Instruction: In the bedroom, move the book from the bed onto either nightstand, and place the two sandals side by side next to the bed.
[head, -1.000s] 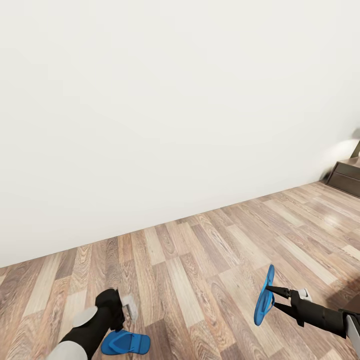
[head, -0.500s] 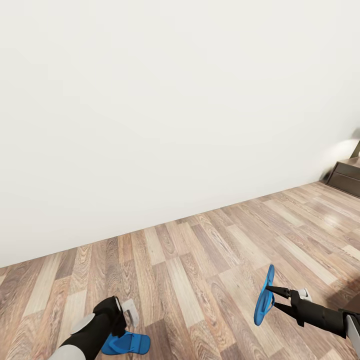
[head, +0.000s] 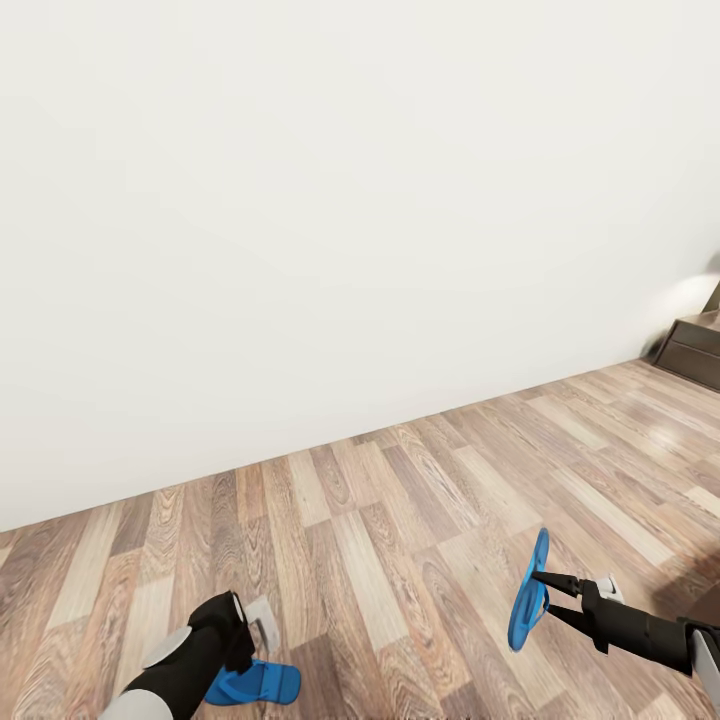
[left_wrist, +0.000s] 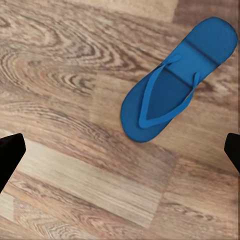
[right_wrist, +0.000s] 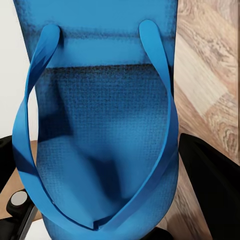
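Note:
One bright blue sandal (head: 258, 683) lies flat on the wood floor at the bottom left of the head view, partly behind my left arm. My left gripper (head: 250, 635) hovers just above it. In the left wrist view that sandal (left_wrist: 175, 85) lies straps up, and the left gripper (left_wrist: 120, 155) is open, its black fingertips (left_wrist: 10, 155) wide apart and off to one side of it. My right gripper (head: 545, 590) is shut on the second sandal (head: 528, 590), held on edge above the floor. Up close this sandal (right_wrist: 100, 125) sits between black fingers (right_wrist: 210, 190). The book and the bed are out of view.
A plain white wall (head: 350, 220) runs across ahead, meeting the brown plank floor (head: 400, 520). A dark brown nightstand (head: 700, 350) shows at the far right edge against the wall.
My left gripper has dropped slightly toward the sandal on the floor and now covers more of it. The right gripper and its sandal have stayed put.

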